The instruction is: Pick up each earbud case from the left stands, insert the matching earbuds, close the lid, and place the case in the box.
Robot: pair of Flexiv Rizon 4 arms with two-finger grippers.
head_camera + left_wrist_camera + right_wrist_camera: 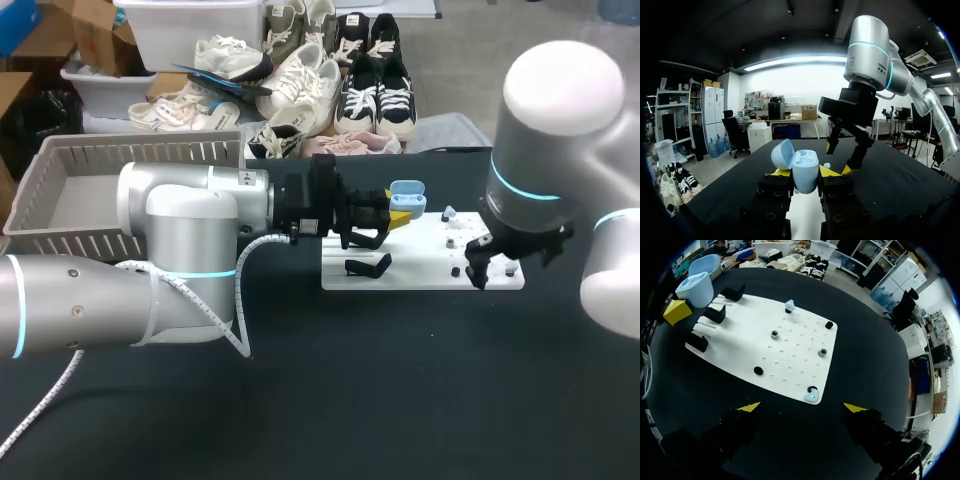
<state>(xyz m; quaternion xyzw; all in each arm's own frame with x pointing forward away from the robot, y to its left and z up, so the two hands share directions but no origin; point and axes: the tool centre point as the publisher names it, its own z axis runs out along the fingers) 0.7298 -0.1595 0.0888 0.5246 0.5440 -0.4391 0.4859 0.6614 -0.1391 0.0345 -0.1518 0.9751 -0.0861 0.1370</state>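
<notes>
The black counter [400, 400] spreads widest, with a broad stretch of dark surface between the white board [430, 280] and the counter's near edge. My left arm [190, 215] lies across the counter from the left. Its elbow is just in front of the grey slatted box [60, 190], which sits at the far left corner. My right arm [550, 130] comes down from the right, over the board's right end. The board lies right of centre, close to the counter's far edge. The left tool [805, 172] holds the pale blue earbud case [805, 172] between its yellow tips, one on each side. The case is upright with its lid tipped back open, above the board's far left corner. The right tool [801, 407] hangs with its fingers spread wide over the board's near edge, touching nothing. Three black stands [715, 315] line the board's left edge. One pale blue earbud [811, 396] sits at the board's near edge under the right tool, and another [789, 304] stands on a peg at the far edge. Small dark and grey pegs [822, 352] dot the holes between them.
</notes>
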